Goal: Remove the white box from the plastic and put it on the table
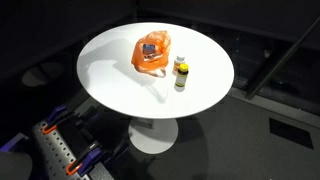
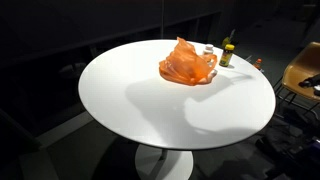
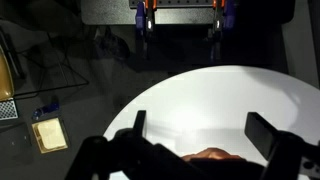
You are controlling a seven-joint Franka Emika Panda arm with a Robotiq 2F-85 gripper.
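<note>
In an exterior view, a round white table (image 1: 105, 80) stands in a dark room. Toward its far side lies a crumpled orange plastic bag (image 1: 155, 58), open on top, with the white box (image 1: 148, 47) resting inside it. Just right of the bag stand two small bottles (image 1: 180, 73), close together.

In the wrist view, the gripper (image 3: 198, 121) hangs over the table with its two dark fingers (image 3: 137, 125) spread wide, holding nothing. A sliver of the orange bag shows at the bottom edge, roughly between the fingers. The box itself cannot be seen there, so it lies apart from the gripper, still in the bag.
</note>
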